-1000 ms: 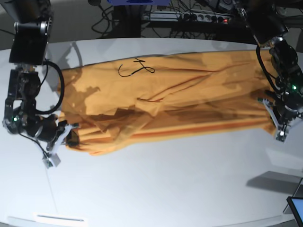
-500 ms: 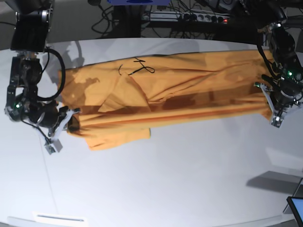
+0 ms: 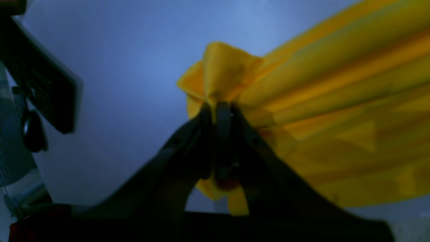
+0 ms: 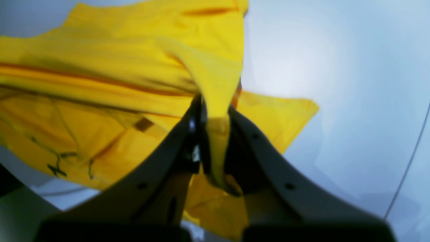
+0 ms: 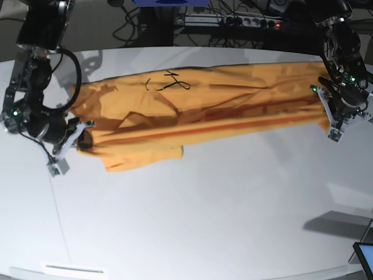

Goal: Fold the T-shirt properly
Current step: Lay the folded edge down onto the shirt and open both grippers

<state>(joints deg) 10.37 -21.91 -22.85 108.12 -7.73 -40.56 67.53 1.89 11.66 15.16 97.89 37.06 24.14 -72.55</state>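
The orange-yellow T-shirt (image 5: 221,105) lies stretched in a long band across the far half of the white table (image 5: 198,210). A dark squiggle (image 5: 169,84) shows near its far left edge. My left gripper (image 5: 330,116), at the right end of the band in the base view, is shut on a bunched corner of the T-shirt (image 3: 319,117); its fingertips (image 3: 223,111) pinch the cloth. At the band's other end my right gripper (image 5: 83,140) is shut on a fold of the T-shirt (image 4: 117,67). A sleeve flap (image 5: 143,158) hangs down at the front left.
A power strip (image 5: 245,22) and cables lie beyond the table's far edge. A screen corner (image 5: 364,256) pokes in at the bottom right. A thin white strip (image 5: 76,269) lies at the front left edge.
Both grippers have moved toward the table's far side, carrying the shirt's front edge with them. The band is now narrower and tauter, and the sleeve flap has moved along with the edge.
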